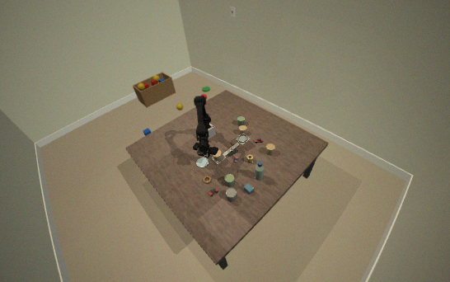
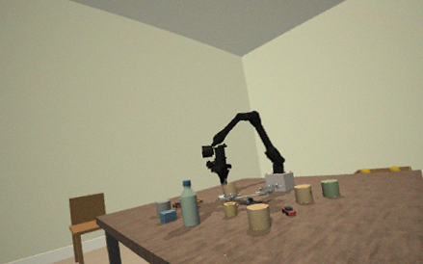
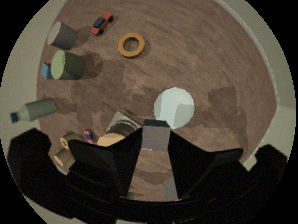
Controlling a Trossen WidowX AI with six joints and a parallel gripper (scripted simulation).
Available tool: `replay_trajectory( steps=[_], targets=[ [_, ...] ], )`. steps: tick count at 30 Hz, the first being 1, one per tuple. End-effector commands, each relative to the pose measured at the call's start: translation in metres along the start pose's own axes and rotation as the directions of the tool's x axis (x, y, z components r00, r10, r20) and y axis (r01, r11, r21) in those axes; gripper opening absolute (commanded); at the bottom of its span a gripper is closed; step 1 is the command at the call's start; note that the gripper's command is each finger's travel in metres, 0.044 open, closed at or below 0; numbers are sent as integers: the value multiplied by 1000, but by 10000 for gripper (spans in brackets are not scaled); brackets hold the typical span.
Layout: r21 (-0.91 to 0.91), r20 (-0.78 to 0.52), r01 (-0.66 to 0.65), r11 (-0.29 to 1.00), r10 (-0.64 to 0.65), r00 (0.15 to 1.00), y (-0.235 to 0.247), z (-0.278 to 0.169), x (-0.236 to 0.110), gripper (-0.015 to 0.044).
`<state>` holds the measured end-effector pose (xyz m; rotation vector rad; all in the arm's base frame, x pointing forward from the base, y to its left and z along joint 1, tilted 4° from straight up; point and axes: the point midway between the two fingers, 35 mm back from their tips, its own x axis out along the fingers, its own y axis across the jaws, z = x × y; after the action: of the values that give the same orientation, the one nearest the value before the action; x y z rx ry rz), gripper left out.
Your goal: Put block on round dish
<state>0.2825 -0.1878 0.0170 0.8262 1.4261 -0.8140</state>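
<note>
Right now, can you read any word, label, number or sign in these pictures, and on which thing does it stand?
No readable text in any view.
Bottle: no label shows.
Cardboard box on the floor: plain sides.
White plate on the wall: blank, too small to tell more.
Block in the gripper: plain face.

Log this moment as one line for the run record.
tool: shut on grey block | place: raised above table, near round dish | block on dish: not yet | tan cup: beside tool
</note>
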Motion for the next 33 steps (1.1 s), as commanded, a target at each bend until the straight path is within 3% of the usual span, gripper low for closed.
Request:
replay_trajectory(
  steps=[1,7,13,20,33],
  targets=[
    [-5,-7,10,1000,-10,1000,-24,6,9,0],
    [-7,-10,13,1000,-13,1000,-50,12,16,0],
    [-7,-10,13,1000,-13,1000,-51,13,23,0],
    [-7,-10,13,1000,-13,1000,-51,12,57,0],
    [-7,-10,13,1000,-13,1000,-51,12,67,0]
  ],
)
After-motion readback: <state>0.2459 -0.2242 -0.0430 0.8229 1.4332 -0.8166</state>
